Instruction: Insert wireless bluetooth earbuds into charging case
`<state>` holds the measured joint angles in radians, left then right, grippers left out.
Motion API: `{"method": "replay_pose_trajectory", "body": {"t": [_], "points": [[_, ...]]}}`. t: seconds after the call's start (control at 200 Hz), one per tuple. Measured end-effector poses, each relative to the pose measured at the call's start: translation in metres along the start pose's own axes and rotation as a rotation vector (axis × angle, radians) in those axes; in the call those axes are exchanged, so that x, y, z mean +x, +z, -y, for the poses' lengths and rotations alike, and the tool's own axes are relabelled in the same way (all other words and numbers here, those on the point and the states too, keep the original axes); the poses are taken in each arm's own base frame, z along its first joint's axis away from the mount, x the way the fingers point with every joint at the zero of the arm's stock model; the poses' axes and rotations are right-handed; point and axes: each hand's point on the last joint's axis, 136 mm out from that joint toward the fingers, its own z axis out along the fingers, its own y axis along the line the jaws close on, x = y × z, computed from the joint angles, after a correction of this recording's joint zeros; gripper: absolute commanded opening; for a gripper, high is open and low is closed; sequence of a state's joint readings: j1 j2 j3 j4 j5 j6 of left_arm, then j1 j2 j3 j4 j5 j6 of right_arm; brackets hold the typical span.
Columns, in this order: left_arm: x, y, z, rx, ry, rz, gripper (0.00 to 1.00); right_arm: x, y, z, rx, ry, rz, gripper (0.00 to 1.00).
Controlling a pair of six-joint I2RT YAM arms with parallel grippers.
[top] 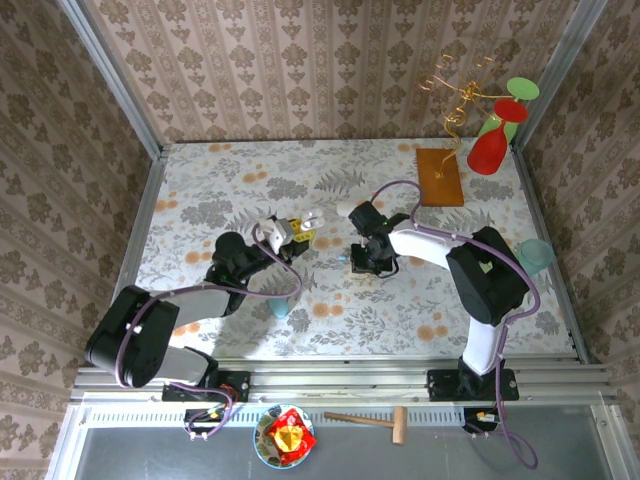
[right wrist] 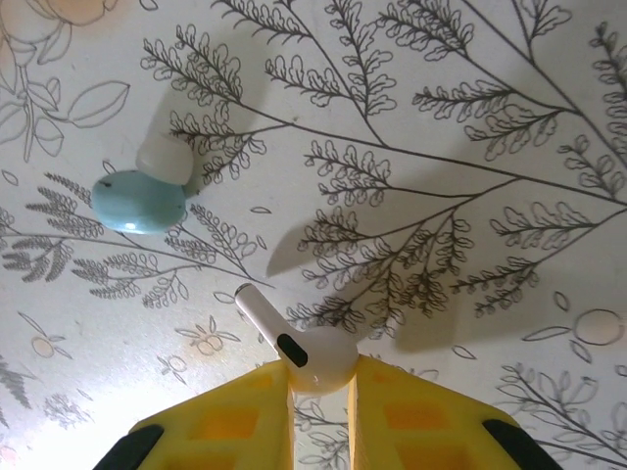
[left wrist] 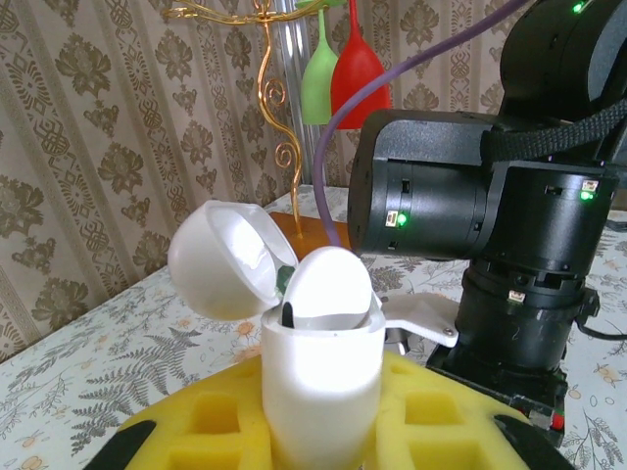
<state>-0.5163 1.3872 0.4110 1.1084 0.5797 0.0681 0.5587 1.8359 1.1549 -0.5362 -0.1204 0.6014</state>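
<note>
In the left wrist view my left gripper [left wrist: 321,416] is shut on a white charging case [left wrist: 321,377], held upright between the yellow pads. Its lid [left wrist: 220,259] is swung open to the left. One white earbud [left wrist: 329,284] sits in the case's mouth. From above, the case [top: 300,226] is at the table's middle, just left of my right gripper [top: 362,258]. In the right wrist view my right gripper [right wrist: 321,380] is shut on a white earbud [right wrist: 306,354], stem pointing up-left, just above the table. A pale blue earbud [right wrist: 140,199] lies on the cloth to its upper left.
A small light blue object [top: 280,305] lies on the table by the left arm. A wooden board [top: 440,176] with a gold wire stand and red and green glasses [top: 490,148] stands at the back right. A teal cup [top: 536,255] sits at the right edge.
</note>
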Motion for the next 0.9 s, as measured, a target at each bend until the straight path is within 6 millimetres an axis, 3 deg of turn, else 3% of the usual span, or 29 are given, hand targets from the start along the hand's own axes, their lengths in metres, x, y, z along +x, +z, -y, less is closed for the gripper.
{"method": "replay_pose_trajectory", "body": {"t": [0.48,0.9], "points": [[0.047,-0.003,0.008,0.053,0.042,-0.084,0.0,-0.002,-0.05,-0.021,-0.12,-0.173,-0.005,0.2],[0.06,0.001,0.017,0.103,0.126,-0.081,0.0,0.0,-0.083,-0.055,-0.297,-0.192,-0.012,0.2]]}}
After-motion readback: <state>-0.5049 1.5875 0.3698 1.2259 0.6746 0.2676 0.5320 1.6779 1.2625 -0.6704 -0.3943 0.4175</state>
